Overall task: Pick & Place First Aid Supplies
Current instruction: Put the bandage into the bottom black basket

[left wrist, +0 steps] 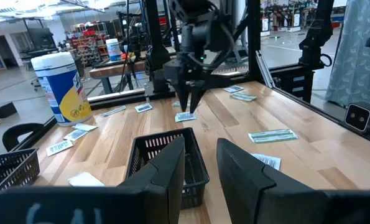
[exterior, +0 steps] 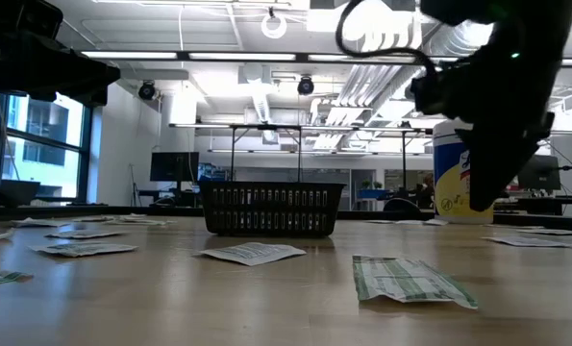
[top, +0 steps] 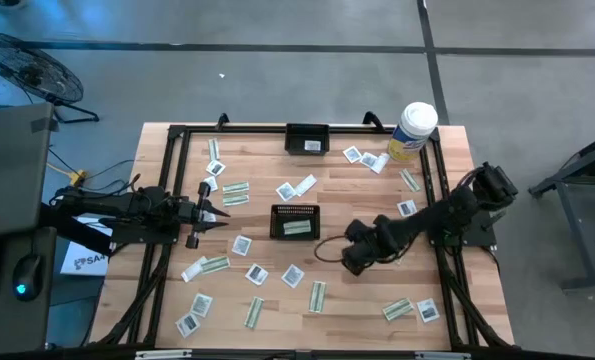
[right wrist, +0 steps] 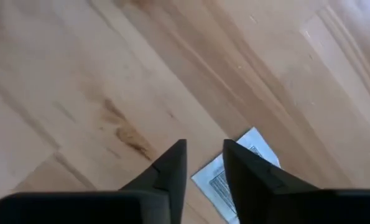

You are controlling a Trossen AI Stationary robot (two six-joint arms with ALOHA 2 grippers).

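Filling the lower middle of the high view, the wooden desk [top: 357,300] carries a black frame and a scatter of first aid supplies [top: 255,274]: square white packets with dark print and narrow green-and-white strips, spread from the far edge to the near one. Their print is too small to read. On the left, the left arm lies low across the desk's edge, and the left gripper [top: 215,213] points toward the middle with its jaws narrowly parted and nothing between them. On the right, the right arm reaches in from the middle of the right edge, and the right gripper [top: 354,262] points down at the desk just right of centre; its jaws stand a little apart over a square white packet [right wrist: 234,171], tips close above it, not closed on it. A tall white-and-yellow canister [top: 413,131] stands at the far right corner; its label cannot be read. One small black basket [top: 295,221] sits at the desk's centre with a green strip [top: 296,227] inside, and a second basket [top: 307,139] sits at the far edge.
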